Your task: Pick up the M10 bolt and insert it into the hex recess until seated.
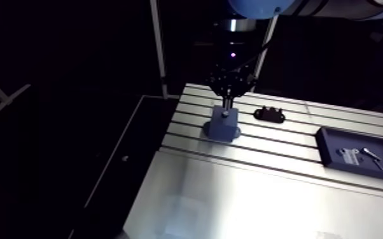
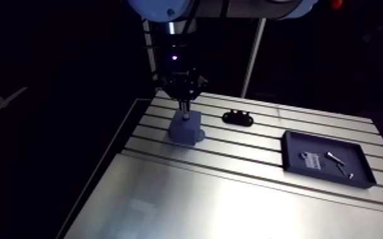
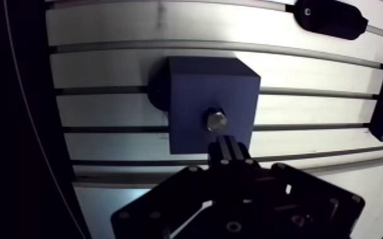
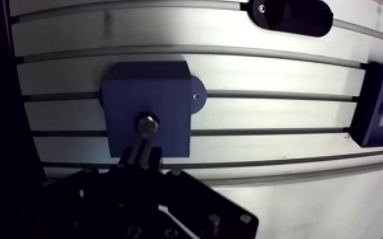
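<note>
The gripper point(image 4: 144, 150) is hanging straight down over a dark blue block point(image 3: 200, 89) that is sitting on the slotted table point(image 1: 257, 191). In the wrist view its fingers point(image 3: 229, 149) are lying drawn together, with only a thin slit showing between them. Their tips are sitting just short of the bolt point(image 3: 215, 119). They are not spread around it, and whether they are touching it cannot be told.

The bolt is standing in the block's top face, dead ahead of the gripper at 12 o'clock, with its bright metal end showing. Whether it is fully seated cannot be told. A rounded lug point(image 4: 196, 96) with a small hole is sticking out from one side of the block, flat on the table.

In the arm view a small black part point(image 1: 269, 114) is lying at 3 o'clock from the block, near it but apart. A dark tray point(image 2: 287, 152) is resting at about 4 o'clock, well apart. It is holding a small flat plate point(image 2: 310, 161) and a few loose screws point(image 2: 334, 157).
</note>
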You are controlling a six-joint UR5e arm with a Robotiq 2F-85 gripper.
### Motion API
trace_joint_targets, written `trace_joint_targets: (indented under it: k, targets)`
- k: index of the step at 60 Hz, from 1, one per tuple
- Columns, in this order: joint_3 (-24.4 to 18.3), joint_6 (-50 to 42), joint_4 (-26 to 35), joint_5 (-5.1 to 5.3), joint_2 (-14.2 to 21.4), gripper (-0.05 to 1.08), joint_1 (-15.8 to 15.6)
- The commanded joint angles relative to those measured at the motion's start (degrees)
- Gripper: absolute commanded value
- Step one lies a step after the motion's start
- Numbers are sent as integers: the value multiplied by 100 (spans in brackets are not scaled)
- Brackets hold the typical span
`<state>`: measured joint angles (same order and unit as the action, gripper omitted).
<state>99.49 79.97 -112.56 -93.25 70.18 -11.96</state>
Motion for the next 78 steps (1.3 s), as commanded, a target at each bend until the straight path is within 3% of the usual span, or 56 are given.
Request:
trace_joint_targets:
  k: [1, 39, 78]
  targets:
    - [37, -3, -8, 13, -9, 108, -8]
    - [121, 39, -84, -22, -44, 108, -17]
    - [119, 83, -201, 21, -106, 108, -61]
